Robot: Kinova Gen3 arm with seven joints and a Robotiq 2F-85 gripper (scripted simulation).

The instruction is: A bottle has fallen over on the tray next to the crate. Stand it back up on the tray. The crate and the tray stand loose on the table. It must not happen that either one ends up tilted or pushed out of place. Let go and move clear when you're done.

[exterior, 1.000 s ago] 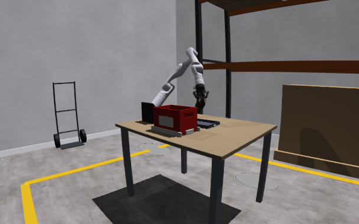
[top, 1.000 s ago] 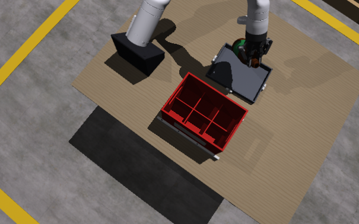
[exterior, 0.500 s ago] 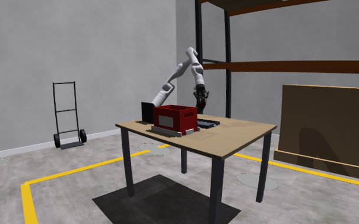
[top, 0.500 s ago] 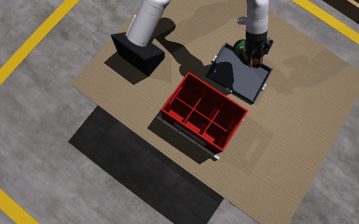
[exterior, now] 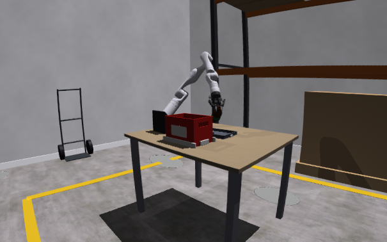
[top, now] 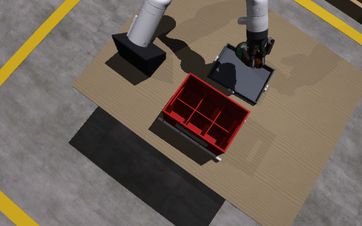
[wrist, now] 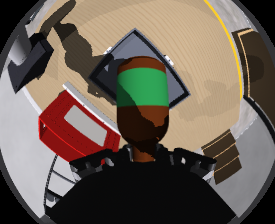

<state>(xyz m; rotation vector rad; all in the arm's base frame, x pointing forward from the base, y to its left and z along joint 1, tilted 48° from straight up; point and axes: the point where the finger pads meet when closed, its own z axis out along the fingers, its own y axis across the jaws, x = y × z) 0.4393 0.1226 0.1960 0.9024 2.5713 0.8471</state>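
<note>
My gripper [top: 256, 58] is shut on a brown bottle with a green label [top: 246, 55] and holds it in the air above the far end of the dark tray [top: 240, 73]. The bottle [exterior: 217, 113] hangs well tilted from the gripper [exterior: 216, 104], clear of the tray [exterior: 224, 132]. In the wrist view the bottle [wrist: 144, 112] points away from the fingers toward the tray. The tray holds nothing else.
A red crate with dividers [top: 206, 113] stands next to the tray toward the table's front; it also shows in the side view [exterior: 188, 128]. The arm's black base [top: 139, 54] is at the back left. A shelf rack [exterior: 308, 70] stands behind the table.
</note>
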